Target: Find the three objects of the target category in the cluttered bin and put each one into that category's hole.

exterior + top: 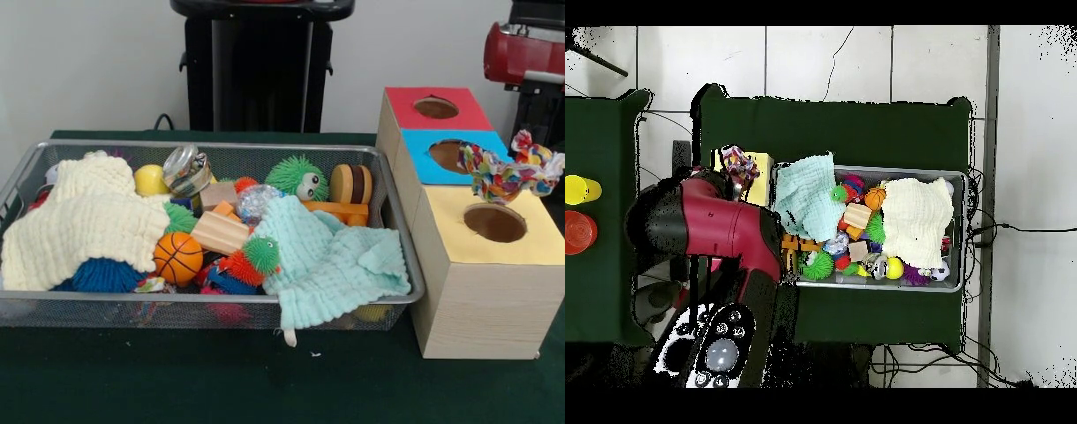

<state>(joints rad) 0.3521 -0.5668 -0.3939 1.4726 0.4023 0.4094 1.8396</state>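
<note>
A knotted rope toy (509, 172), braided from many colours — red, yellow, blue, green, white — sits above the box of holes (477, 291), between the blue-topped hole (448, 155) and the yellow-topped hole (494, 222). It looks frayed and lumpy, with a fat knot at each end, and its long axis runs roughly level across the front view, from left, over the edge of the blue top, to right, past the box's far edge. It is held just above the box. From overhead, the same rope toy (739, 165) shows over the yellow top beside the red arm (715, 225), which covers the gripper. The red-topped hole (436, 107) lies farthest back. The wire bin (402, 265) stands just beside the box, crammed with a cream cloth (84, 221), a mint cloth (331, 256), a small basketball (177, 258), a green spiky ball with eyes (297, 177) and wooden blocks (221, 232)
</note>
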